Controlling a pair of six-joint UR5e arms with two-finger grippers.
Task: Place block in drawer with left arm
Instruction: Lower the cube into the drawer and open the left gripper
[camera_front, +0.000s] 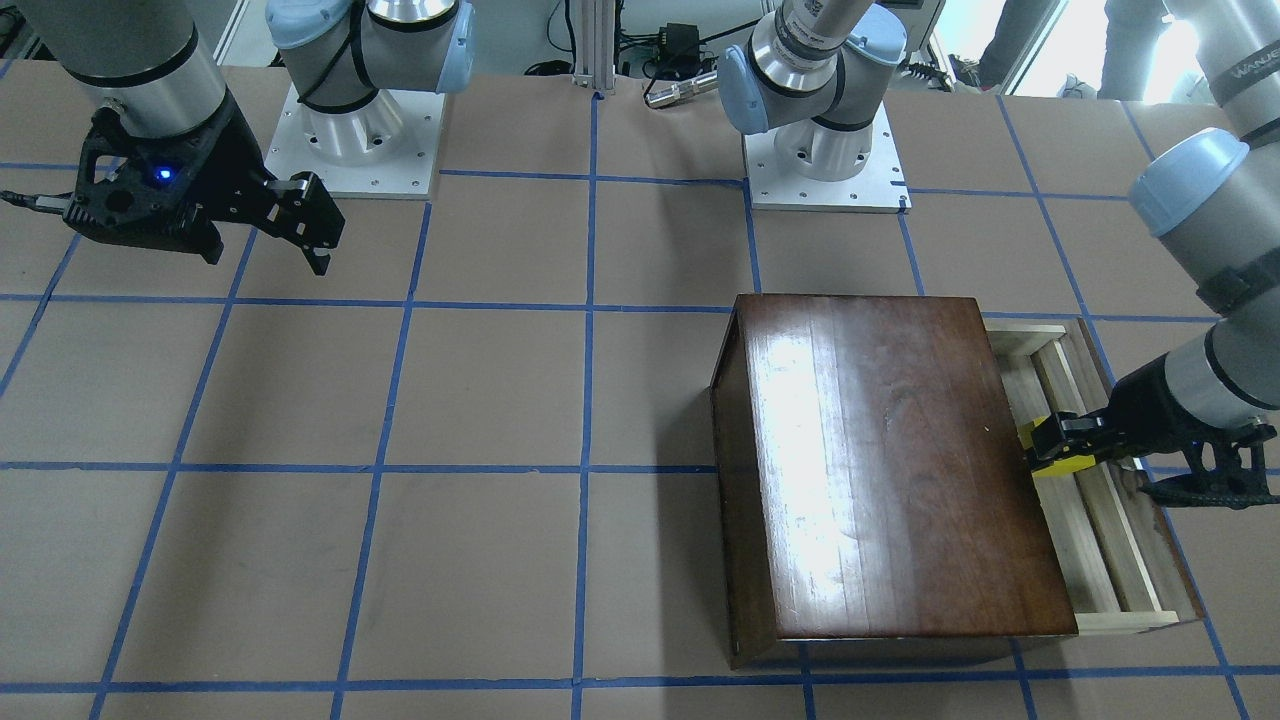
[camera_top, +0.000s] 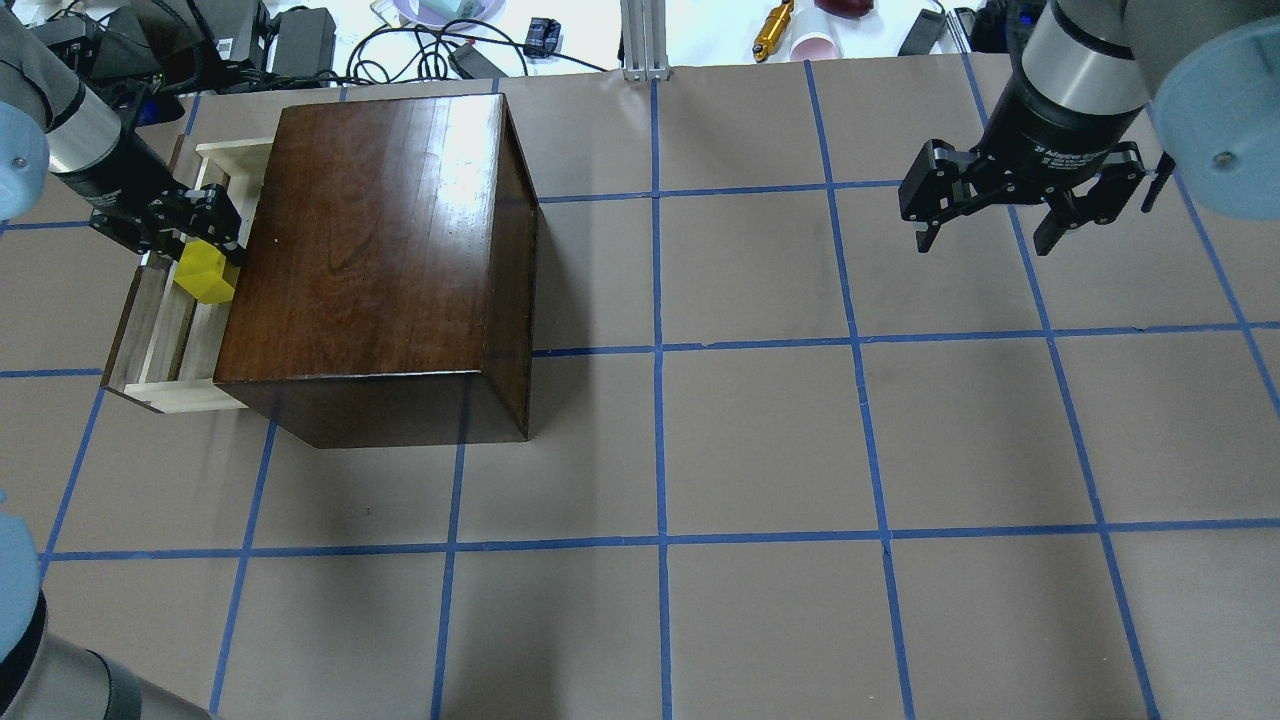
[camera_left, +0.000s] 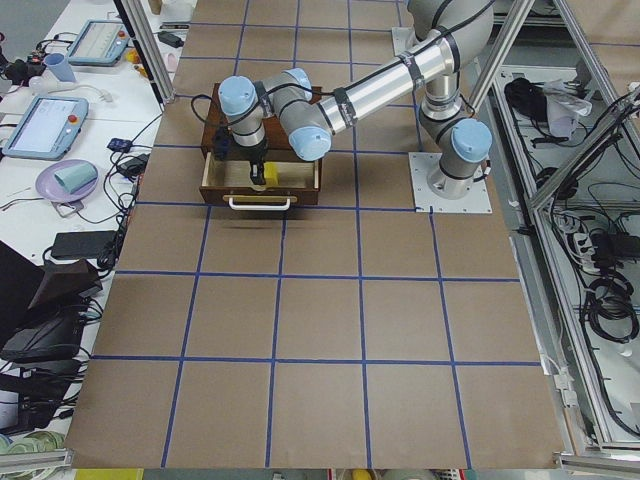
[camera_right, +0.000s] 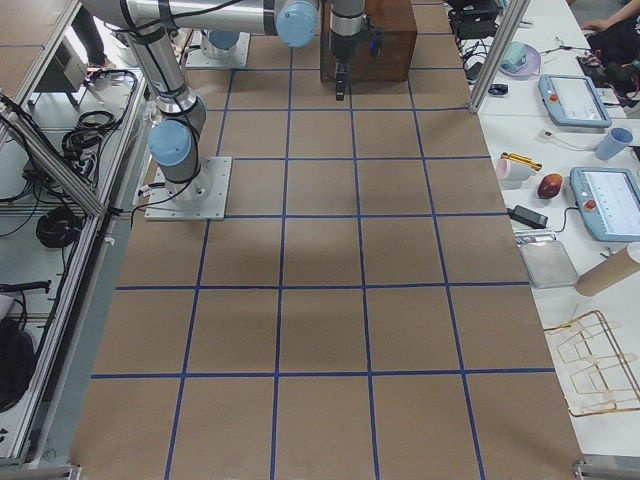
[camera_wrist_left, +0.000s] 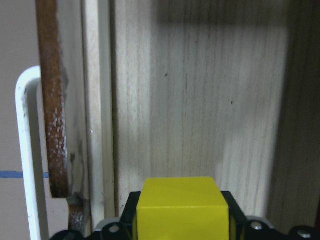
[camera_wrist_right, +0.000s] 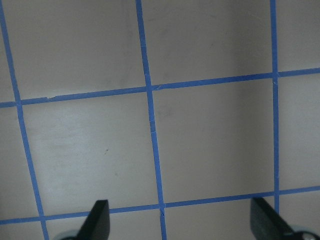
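Observation:
The yellow block (camera_top: 205, 277) is clamped in my left gripper (camera_top: 203, 258), which is shut on it just above the open drawer (camera_top: 160, 330). From the front the block (camera_front: 1058, 464) hangs over the drawer's pale tray (camera_front: 1100, 540), close to the dark box (camera_front: 900, 460). In the left wrist view the block (camera_wrist_left: 181, 207) sits between black fingers, with the drawer floor (camera_wrist_left: 200, 100) below and the metal pull (camera_wrist_left: 26, 150) at left. My right gripper (camera_top: 990, 235) hovers open and empty over the table, far to the right.
The glossy brown box (camera_top: 370, 230) stands right beside the left gripper. Blue tape lines grid the brown table (camera_top: 760, 450). Cables and small items lie beyond the far edge (camera_top: 420, 40). Below the right gripper (camera_wrist_right: 182, 220) is only taped table surface.

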